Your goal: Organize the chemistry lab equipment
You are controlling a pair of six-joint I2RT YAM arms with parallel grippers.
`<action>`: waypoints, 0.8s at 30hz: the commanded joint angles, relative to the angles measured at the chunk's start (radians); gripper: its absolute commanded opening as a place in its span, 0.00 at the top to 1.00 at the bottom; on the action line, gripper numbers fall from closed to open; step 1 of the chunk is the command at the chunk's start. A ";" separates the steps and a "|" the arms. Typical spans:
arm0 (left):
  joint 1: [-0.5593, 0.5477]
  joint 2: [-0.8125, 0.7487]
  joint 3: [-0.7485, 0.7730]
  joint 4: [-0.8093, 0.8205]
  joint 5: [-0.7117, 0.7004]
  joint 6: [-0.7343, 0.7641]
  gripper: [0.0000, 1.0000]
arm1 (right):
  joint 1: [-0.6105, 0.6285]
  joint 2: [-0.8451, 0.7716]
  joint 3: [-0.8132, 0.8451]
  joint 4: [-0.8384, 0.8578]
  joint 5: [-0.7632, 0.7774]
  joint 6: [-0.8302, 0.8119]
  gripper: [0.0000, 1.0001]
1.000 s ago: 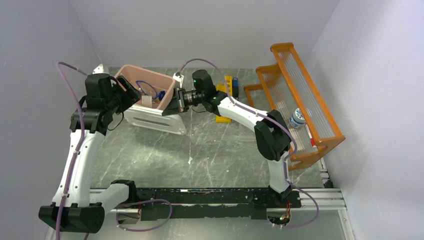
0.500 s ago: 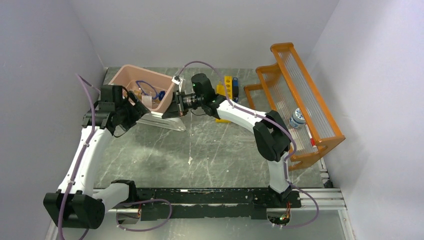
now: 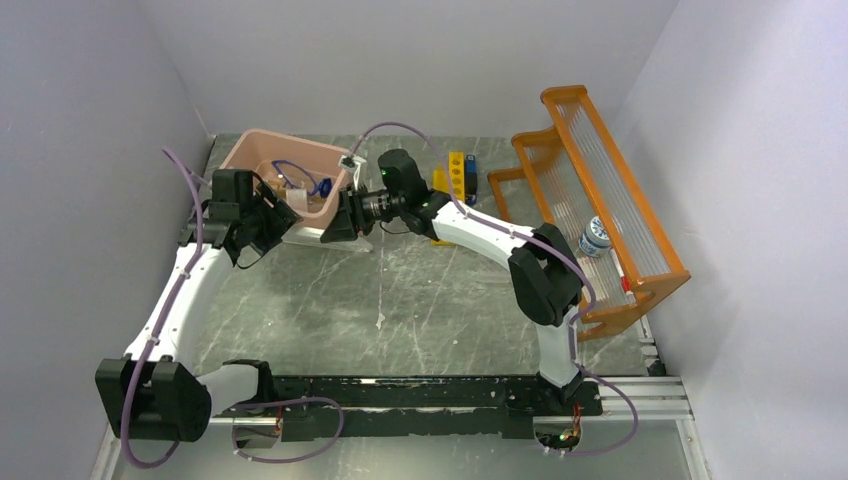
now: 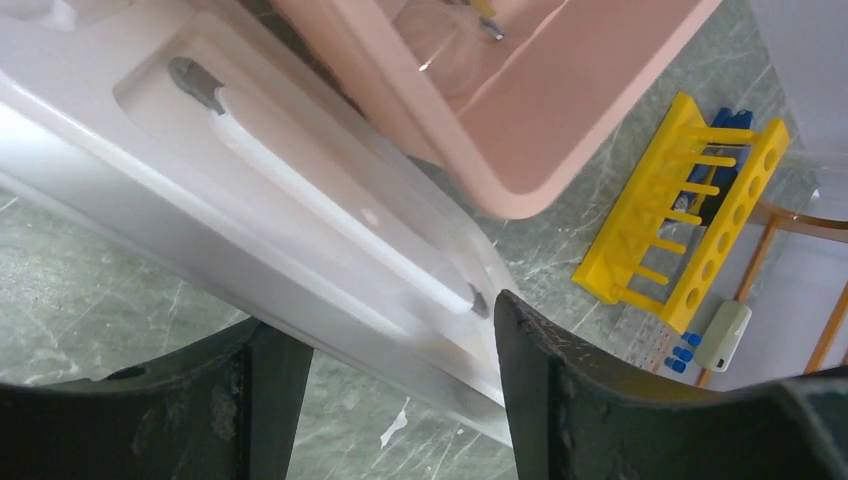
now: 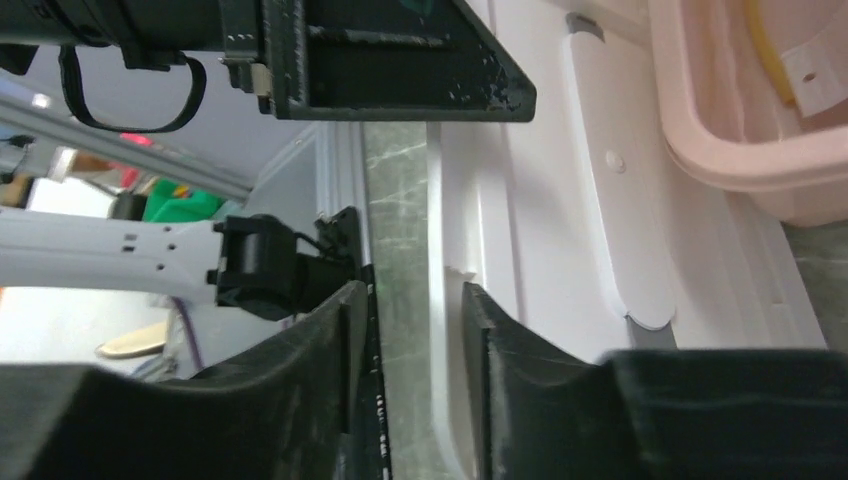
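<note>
The pink tub (image 3: 290, 146) stands at the back left. It holds blue-framed goggles (image 3: 313, 186) and a white packet (image 3: 297, 200). Amber tubing (image 5: 765, 60) shows inside it in the right wrist view. The white lid (image 3: 305, 237) lies slanted along the tub's near side. My left gripper (image 3: 272, 215) is open, and the lid's (image 4: 250, 200) lower edge runs just past its fingertips (image 4: 515, 330). My right gripper (image 3: 335, 225) is partly open astride the lid's (image 5: 560, 200) rim without clamping it. Tiny blue caps (image 4: 683, 355) lie on the table by a yellow tube rack (image 4: 690, 210).
The yellow tube rack (image 3: 455, 172) and a blue block (image 3: 470, 168) stand at the back middle. The big orange shelf rack (image 3: 600, 190) lines the right side, with a small jar (image 3: 595, 238) on it. A small white box (image 4: 722, 335) lies by the caps.
My left gripper came off the tub's left rim and moved down and right to the lid. The lid tipped more upright by the tub. My right gripper opened partway.
</note>
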 commanded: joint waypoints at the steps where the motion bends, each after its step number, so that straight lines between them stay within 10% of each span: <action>1: 0.007 0.040 0.007 0.062 0.000 -0.008 0.34 | -0.001 -0.043 -0.022 -0.102 0.147 -0.168 0.49; 13: 0.006 0.096 0.072 0.044 0.003 0.000 0.38 | 0.010 -0.240 -0.348 0.080 0.312 -0.656 0.37; 24: 0.007 0.106 0.108 0.020 0.004 0.001 0.39 | 0.027 -0.142 -0.407 0.319 0.348 -0.739 0.44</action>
